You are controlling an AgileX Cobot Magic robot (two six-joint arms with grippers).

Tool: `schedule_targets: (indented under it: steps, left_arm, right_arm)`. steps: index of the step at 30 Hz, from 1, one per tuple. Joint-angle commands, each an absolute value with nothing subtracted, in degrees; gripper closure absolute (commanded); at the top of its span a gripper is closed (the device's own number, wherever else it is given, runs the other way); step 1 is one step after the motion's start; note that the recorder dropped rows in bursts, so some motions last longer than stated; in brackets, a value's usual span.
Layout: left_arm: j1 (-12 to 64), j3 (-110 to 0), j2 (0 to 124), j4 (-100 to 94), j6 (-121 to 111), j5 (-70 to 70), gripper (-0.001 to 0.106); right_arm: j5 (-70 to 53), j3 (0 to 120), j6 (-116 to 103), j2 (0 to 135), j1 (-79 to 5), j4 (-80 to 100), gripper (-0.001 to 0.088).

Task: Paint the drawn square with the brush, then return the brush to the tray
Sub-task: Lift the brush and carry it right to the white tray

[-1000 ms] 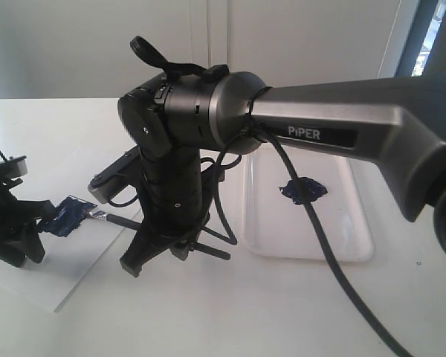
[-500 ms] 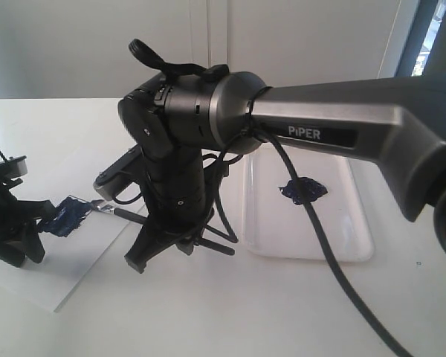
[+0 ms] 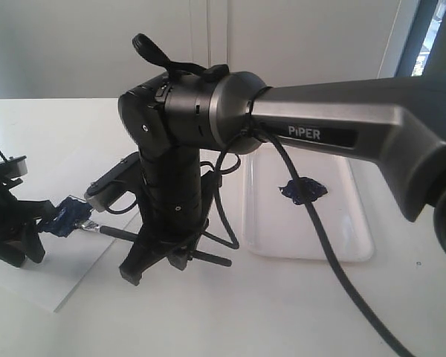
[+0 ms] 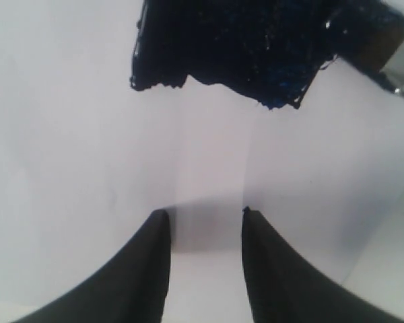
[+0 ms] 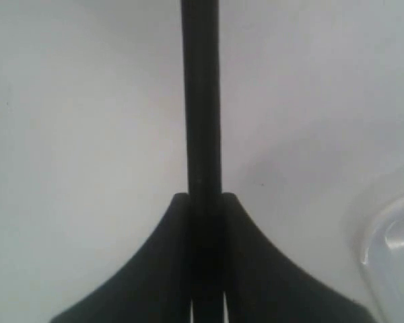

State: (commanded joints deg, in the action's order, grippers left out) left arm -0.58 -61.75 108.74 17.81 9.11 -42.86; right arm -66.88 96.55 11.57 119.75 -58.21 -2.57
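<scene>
The drawn square (image 3: 65, 216) on the white paper sheet (image 3: 74, 271) is filled with streaky blue-black paint; in the left wrist view the drawn square (image 4: 236, 47) fills the area just beyond the fingers. The brush (image 3: 126, 235) lies low and slanted, its silver ferrule (image 4: 400, 62) and bristles at the square's edge. My right gripper (image 3: 163, 253) is shut on the black handle (image 5: 200, 101), which runs straight out between the jaws. My left gripper (image 4: 203, 214) stands open, fingers down on the paper beside the square. The tray (image 3: 357, 238) holds a dark paint blob (image 3: 303, 191).
The right arm's thick forearm (image 3: 342, 134) and hanging cable (image 3: 320, 245) cross over the tray in the exterior view. The paper's near edge (image 3: 97, 279) runs across the white table. A corner of the tray rim (image 5: 390, 245) shows beside the right gripper.
My right gripper swung the brush tip away, then back toward the near side and left, across the square's edge. The left gripper stayed put on the paper.
</scene>
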Motion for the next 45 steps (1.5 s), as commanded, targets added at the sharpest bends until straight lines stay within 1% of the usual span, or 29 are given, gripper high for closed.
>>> schedule_targets:
  steps: [8, 11, 14, 18, 25, 30, 34, 37, 40, 45]
  left_arm:
    - [-0.6, -61.7, 108.6, 17.8, 9.1, -42.1, 0.064]
    - [-0.6, -61.7, 107.9, 17.8, 9.1, -41.8, 0.064]
    - [-0.6, -62.0, 106.3, 17.8, 9.1, -41.6, 0.064]
    - [-0.6, -63.2, 102.4, 17.4, 9.1, -42.1, 0.064]
    - [-0.6, -67.9, 92.3, 17.1, 10.5, -44.8, 0.064]
    - [1.1, -68.6, 85.0, 16.7, 12.5, -47.7, 0.068]
    - [6.3, -68.6, 77.4, 15.4, 12.6, -48.3, 0.072]
    - [11.9, -67.0, 71.9, 13.4, 12.2, -48.5, 0.075]
    - [14.1, -59.7, 66.5, 11.8, 9.9, -48.1, 0.078]
    - [14.5, -45.0, 55.0, 11.7, 5.6, -46.9, 0.085]
  right_arm:
    - [-56.6, 96.5, 7.0, 116.6, -58.2, -1.2, 0.0868]
    - [-55.3, 96.5, 5.8, 115.3, -58.2, 0.7, 0.0868]
    - [-55.9, 96.5, 3.4, 114.3, -58.2, 4.2, 0.0868]
    - [-58.8, 96.5, -2.6, 113.9, -57.4, 13.6, 0.0868]
    - [-62.7, 96.5, -5.0, 111.5, -51.1, 13.2, 0.0868]
    - [-65.1, 94.1, -5.0, 107.4, -47.2, 12.1, 0.0868]
    - [-64.9, 83.8, -4.7, 98.7, -44.9, 12.2, 0.0868]
    - [-61.2, 71.4, -6.1, 90.2, -44.5, 13.1, 0.0868]
    - [-58.1, 60.9, -10.9, 83.2, -44.5, 16.0, 0.0868]
    - [-53.1, 47.0, -21.1, 76.5, -44.5, 23.9, 0.0868]
